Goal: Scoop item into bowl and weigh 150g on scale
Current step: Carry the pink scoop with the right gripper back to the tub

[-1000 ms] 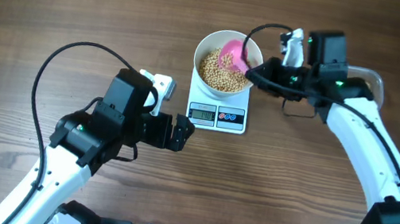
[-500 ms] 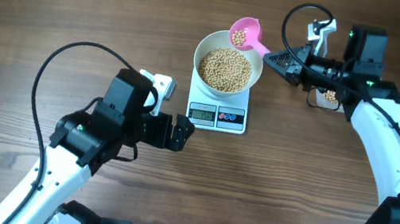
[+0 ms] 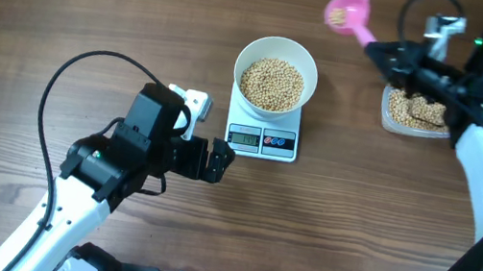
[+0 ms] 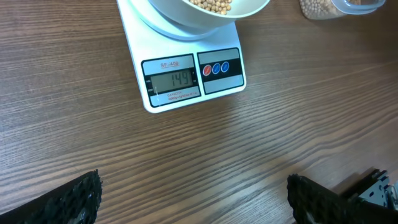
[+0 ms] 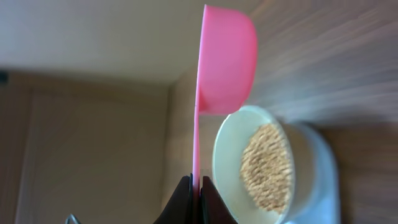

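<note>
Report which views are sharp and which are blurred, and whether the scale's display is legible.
Overhead: evenly lit and sharp except for the moving right gripper and scoop, which are blurred, with soft shadows only. Left wrist: crisp, and the scale display is legible without glare. Right wrist: soft overall, the table grain smeared into streaks, and the bowl fuzzy-edged, but the pink scoop fairly clear.
</note>
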{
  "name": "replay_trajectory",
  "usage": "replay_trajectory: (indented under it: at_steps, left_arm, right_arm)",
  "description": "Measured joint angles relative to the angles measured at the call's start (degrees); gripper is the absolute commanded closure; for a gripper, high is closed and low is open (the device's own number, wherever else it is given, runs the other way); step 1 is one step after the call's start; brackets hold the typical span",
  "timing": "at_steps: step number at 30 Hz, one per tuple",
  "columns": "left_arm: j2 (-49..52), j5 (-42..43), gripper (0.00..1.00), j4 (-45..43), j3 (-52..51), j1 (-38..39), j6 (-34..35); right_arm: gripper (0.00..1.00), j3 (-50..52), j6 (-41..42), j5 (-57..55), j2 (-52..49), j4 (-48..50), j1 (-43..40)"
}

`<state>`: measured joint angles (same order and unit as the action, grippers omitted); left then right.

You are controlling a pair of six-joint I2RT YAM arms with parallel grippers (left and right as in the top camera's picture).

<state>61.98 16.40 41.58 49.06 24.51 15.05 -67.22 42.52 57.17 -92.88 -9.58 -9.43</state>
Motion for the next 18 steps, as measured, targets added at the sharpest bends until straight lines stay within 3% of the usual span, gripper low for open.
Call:
replay_trajectory:
  at_steps: [8,13,18]
  left_arm:
    - [0.0,0.0,0.00,0.0,0.0,0.0,0.0]
    - [0.0,0.0,0.00,0.0,0.0,0.0,0.0]
    - [0.0,0.0,0.00,0.0,0.0,0.0,0.0]
  right_arm:
    - [0.96,0.0,-0.9,2.4,1.3,-1.9,-12.7]
    - [0.96,-0.3,-11.4,-3.3,1.4,-16.2,-14.8]
    - [0.96,-0.3,-19.6,-4.2,1.9,-18.4,-16.5]
